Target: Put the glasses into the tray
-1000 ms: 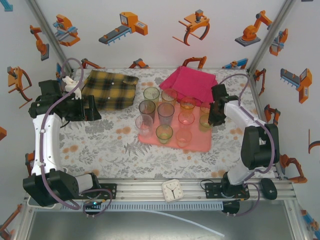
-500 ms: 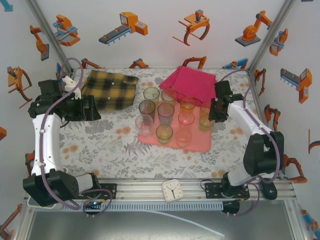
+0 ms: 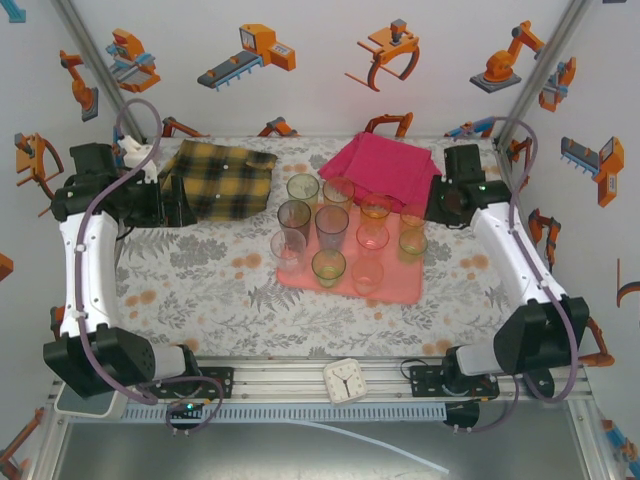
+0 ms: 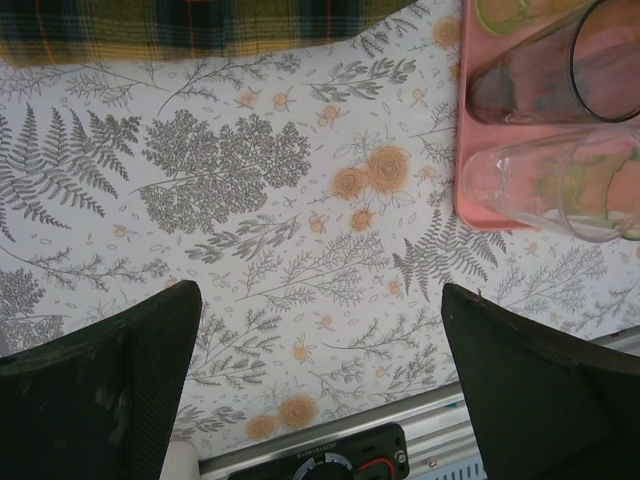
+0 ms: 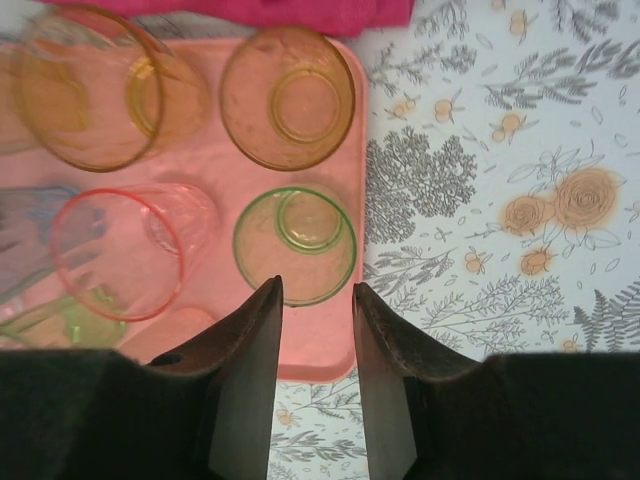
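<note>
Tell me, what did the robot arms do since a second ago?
The right gripper let go of the green glass at the right edge of the tray and pulled back toward the far right corner, jaws open and empty. The left gripper, open, drew slightly away toward the far left. The other glasses, the plaid cloth, the magenta cloth and the clock stayed put.
</note>
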Controlling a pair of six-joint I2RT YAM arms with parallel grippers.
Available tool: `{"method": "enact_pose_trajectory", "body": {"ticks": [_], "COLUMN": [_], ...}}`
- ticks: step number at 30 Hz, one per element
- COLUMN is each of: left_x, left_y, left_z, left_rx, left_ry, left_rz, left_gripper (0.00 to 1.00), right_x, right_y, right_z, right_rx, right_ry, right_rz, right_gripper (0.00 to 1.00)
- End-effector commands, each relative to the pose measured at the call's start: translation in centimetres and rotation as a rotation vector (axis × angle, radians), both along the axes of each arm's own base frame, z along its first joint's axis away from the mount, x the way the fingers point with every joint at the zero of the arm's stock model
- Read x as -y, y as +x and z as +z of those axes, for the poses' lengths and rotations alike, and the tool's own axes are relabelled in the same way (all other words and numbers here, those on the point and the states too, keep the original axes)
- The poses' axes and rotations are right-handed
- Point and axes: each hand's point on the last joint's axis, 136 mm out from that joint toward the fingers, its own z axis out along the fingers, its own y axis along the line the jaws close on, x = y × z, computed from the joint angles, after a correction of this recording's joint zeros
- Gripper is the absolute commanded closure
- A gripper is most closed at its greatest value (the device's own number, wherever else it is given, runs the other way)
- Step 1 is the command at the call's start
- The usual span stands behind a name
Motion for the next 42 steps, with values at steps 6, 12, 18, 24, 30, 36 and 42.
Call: {"method": "enact_pose_trajectory", "body": {"ticks": [6,12,18,24,30,36,42], "left_x": [0.7,3.0,2.2,0.3,-1.1,-2.3,-3.9], "left_y": [2.2,3.2,4.5,5.9,6.9,7.7,8.3], "left_z": [2.3,2.9,1.5,0.0,-1.3,-1.5,-0.3], "left_rx": [0.049,0.036,0.0,-0.015,0.035,0.139,0.336], "left_ry": [-0.063,-0.218,-0.2,-0.111,-0.037,-0.021,0.01], "left_rz": [0.002,-0.069,-0.042,0.032,0.092,0.189,0.284], "left_gripper": [0.03,0.03,0.03,0.01,0.01,0.03,0.03], "right_x": [-1.5,-2.2,-2.4,-0.9,0.7,3.1,5.1], "right_y": [1.5,2.4,2.6,2.0,2.1,3.8,4.7], "right_z": [7.7,8.6,8.5,8.2,7.4,7.1,8.4], "right_rx": [0.224,0.245,0.23,0.253,0.238,0.29,0.392], "right_ry": [0.115,0.217,0.243,0.189,0.205,0.273,0.168], "right_rz": [0.098,0.134,0.141,0.082,0.032,-0.06,-0.084], "right_gripper": [0.6,0.6,0.54,0.48,0.28,0.01,0.01]}}
